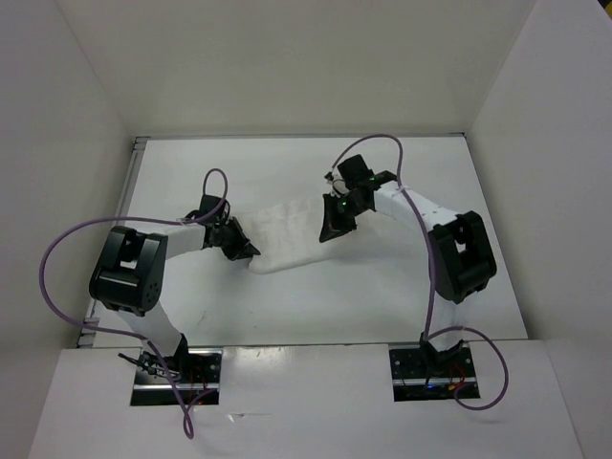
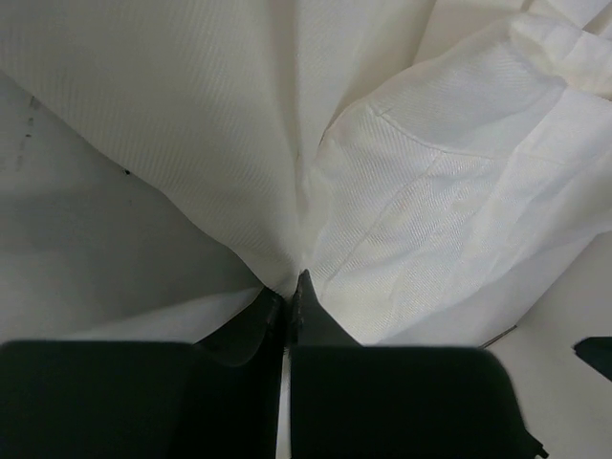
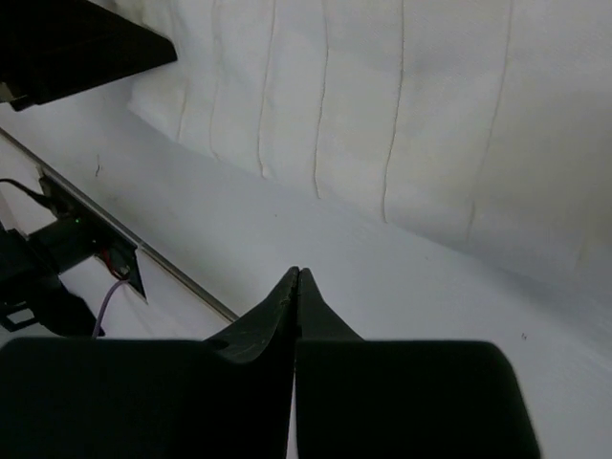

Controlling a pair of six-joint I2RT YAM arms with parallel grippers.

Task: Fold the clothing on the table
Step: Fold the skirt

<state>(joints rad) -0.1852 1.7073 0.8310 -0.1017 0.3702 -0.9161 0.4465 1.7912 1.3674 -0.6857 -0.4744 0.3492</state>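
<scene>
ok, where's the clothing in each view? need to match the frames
Top external: clothing lies mid-table, between the left hand and the right hand.
Left wrist: clothing fills the top and right, with its edge pinched in the left hand.
Right wrist: clothing is a ribbed band across the top right, beyond the shut right hand.
Shared landmark: bare table beside the clothing.

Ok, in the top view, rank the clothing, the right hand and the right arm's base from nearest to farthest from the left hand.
1. clothing: pinched in the shut left hand, spreading to its right.
2. right hand: across the cloth, at its right end.
3. right arm's base: far right, at the bottom of the view.
</scene>
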